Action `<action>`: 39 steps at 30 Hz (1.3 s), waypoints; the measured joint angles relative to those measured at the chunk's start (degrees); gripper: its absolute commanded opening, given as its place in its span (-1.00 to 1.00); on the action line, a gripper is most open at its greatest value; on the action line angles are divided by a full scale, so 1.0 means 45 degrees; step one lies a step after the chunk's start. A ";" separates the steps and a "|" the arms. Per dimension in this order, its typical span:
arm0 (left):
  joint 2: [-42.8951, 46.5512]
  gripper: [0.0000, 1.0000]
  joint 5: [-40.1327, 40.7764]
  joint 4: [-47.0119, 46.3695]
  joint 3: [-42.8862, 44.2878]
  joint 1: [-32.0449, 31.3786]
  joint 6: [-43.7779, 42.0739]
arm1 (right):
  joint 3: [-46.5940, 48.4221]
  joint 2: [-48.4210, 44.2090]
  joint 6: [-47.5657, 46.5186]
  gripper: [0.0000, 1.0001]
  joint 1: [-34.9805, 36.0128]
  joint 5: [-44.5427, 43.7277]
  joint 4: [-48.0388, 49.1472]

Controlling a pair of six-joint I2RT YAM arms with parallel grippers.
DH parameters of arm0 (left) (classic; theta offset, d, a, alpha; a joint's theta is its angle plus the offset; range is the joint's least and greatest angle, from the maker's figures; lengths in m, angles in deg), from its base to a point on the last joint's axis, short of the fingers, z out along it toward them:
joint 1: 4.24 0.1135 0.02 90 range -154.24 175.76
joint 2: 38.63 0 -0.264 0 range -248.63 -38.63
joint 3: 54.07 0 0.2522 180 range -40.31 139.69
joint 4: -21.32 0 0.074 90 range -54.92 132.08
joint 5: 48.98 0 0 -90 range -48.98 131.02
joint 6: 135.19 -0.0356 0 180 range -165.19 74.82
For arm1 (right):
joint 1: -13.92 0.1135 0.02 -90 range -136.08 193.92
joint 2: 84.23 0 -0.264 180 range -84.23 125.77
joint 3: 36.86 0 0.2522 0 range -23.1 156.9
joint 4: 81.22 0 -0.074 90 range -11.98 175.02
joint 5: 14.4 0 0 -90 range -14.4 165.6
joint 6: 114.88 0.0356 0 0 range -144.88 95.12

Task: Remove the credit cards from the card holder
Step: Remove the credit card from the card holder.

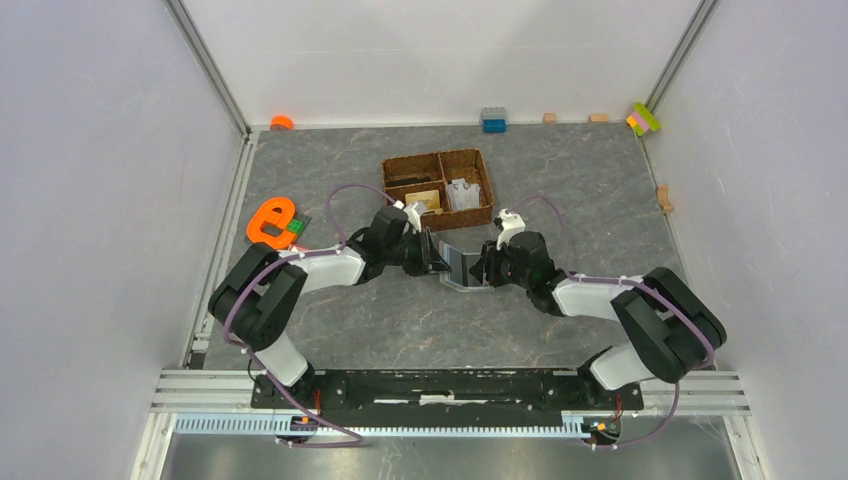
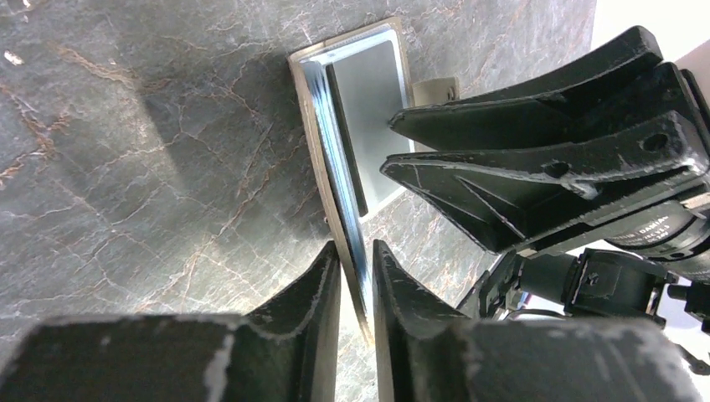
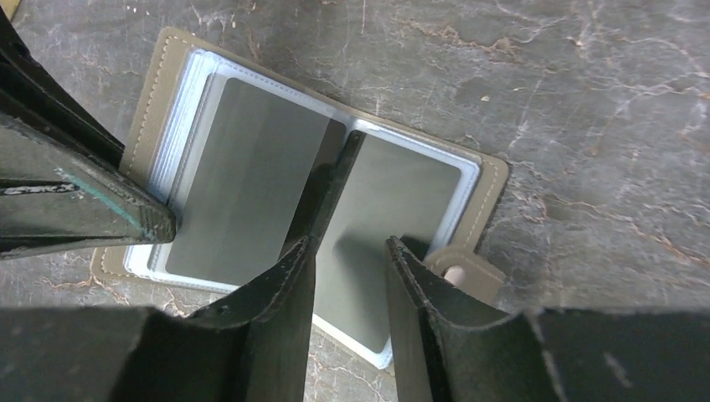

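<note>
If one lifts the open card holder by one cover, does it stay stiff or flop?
Likely floppy: the card holder has a soft stitched cover and thin clear sleeves, so the free half may hang. It looks thin and light, so a push would probably slide it on the table, not tip it.

1. We find the card holder [image 1: 462, 268] held open by the left gripper.
2. The left gripper [image 1: 437, 262] sits at its left, the right gripper [image 1: 482, 270] at its right.
3. The basket [image 1: 434, 154] stands just behind.
</note>
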State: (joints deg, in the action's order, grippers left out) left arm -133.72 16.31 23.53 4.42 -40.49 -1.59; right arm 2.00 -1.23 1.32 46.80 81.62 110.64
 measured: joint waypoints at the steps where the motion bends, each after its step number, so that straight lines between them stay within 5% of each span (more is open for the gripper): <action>1: 0.0000 -0.31 -0.0005 0.0019 0.0000 0.0000 0.0000 | 0.0107 0.0194 0.0019 -0.25 0.0000 0.0121 -0.0015; 9: -0.0418 -0.22 -0.0248 0.0058 0.0257 -0.0029 -0.0049 | 0.0748 0.1156 0.0126 -0.26 0.0000 0.1379 0.0034; 14: -0.1073 -0.43 -0.0330 0.0073 0.0413 -0.0049 -0.0068 | 0.0884 0.1409 0.0189 -0.26 0.0000 0.2055 0.0107; 19: -0.1418 -0.95 -0.0544 0.0189 0.0699 -0.0044 -0.0083 | 0.0884 0.1375 0.0233 0.08 0.0000 0.2302 0.0087; 23: -0.1404 -0.96 -0.0563 0.0214 0.0806 -0.0058 -0.0097 | 0.0855 0.0738 0.0131 0.40 0.0000 0.1899 -0.0291; 27: -0.0617 -0.96 -0.0568 0.0015 0.0238 -0.0053 -0.0092 | 0.0529 -0.0874 -0.0024 0.95 -0.0010 0.0821 -0.0661; 33: 0.1807 -0.96 -0.0743 -0.1263 -0.1005 -0.0019 -0.0058 | -0.0359 -0.3978 -0.0175 0.96 -0.0073 -0.0899 -0.0889; 39: 0.2778 -0.95 -0.1399 -0.3677 -0.2021 0.0180 0.0554 | -0.0481 -0.4537 0.0005 0.96 -0.0709 -0.0680 -0.0937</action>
State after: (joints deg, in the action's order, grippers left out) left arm -121.22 10.01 6.98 -4.68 -39.68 0.90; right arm -0.16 -21.64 1.34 43.61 78.56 106.43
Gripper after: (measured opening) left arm 0.080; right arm 0.979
